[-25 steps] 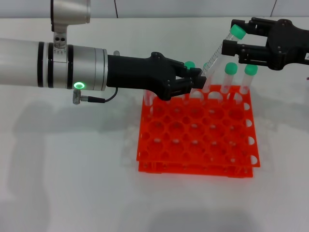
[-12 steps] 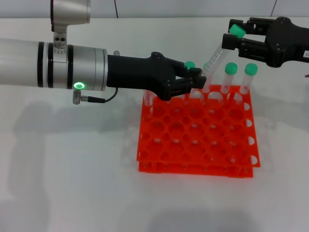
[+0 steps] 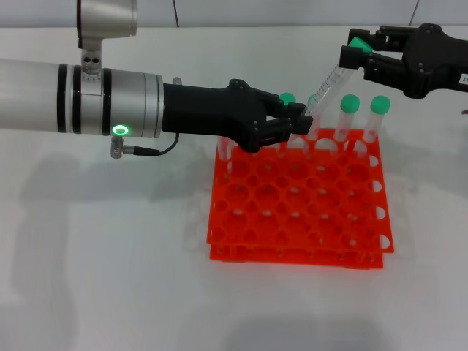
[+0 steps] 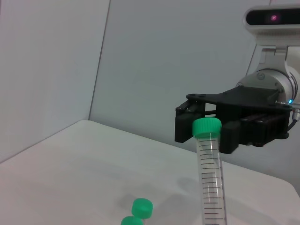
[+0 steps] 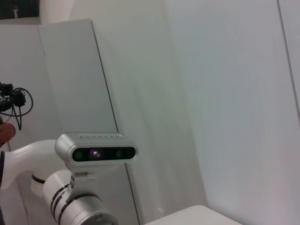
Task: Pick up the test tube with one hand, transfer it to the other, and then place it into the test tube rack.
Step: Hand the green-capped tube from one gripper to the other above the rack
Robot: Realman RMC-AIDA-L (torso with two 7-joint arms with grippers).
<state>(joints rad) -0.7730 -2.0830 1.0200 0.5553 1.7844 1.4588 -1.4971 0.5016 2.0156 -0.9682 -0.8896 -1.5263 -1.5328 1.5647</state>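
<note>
The test tube [image 3: 325, 84], clear with a green cap [image 3: 357, 44], leans above the back row of the orange-red test tube rack [image 3: 292, 212]. My left gripper [image 3: 298, 124], black on a silver wrist, is shut on the tube's lower end. The all-black right gripper [image 3: 356, 48] is at the upper right, open, with its fingertips on either side of the cap. In the left wrist view the tube [image 4: 209, 178] rises in front of the right gripper [image 4: 206, 133], and no gap shows between the fingers and the cap.
At least four more green-capped tubes [image 3: 350, 104] [image 3: 379, 105] [image 3: 287, 97] stand in the rack's back row, and two of their caps [image 4: 142, 207] show in the left wrist view. The rack sits on a white table [image 3: 110, 256]. The right wrist view shows mostly walls and the robot's left wrist camera [image 5: 96, 152].
The right gripper has closed partway around the cap. The left gripper and the tube have stayed put.
</note>
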